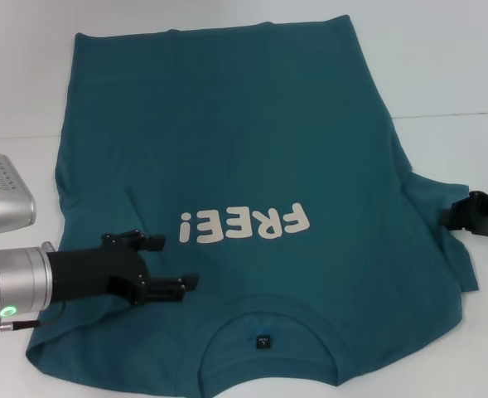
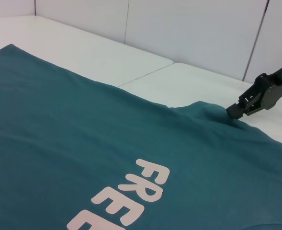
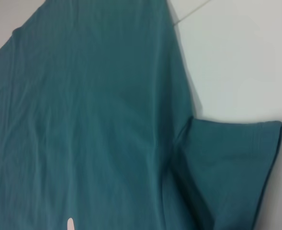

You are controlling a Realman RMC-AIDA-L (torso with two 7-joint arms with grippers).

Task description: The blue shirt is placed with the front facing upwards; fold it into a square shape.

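The blue shirt (image 1: 227, 149) lies flat, front up, on the white table. Its cream "FREE!" lettering (image 1: 244, 224) and its collar with a small dark label (image 1: 263, 340) are at the near side. My left gripper (image 1: 165, 263) is open and empty, over the shirt's left shoulder area beside the lettering. My right gripper (image 1: 449, 215) is at the shirt's right sleeve (image 3: 231, 158). In the left wrist view this gripper (image 2: 235, 110) is closing at the sleeve, where the cloth (image 2: 210, 111) rises into a small ridge. The shirt's body also fills the right wrist view (image 3: 93, 120).
The white table (image 1: 451, 66) shows bare beyond and to the right of the shirt, with a seam line (image 1: 459, 114) across it. A white wall panel (image 2: 193, 28) stands behind the table.
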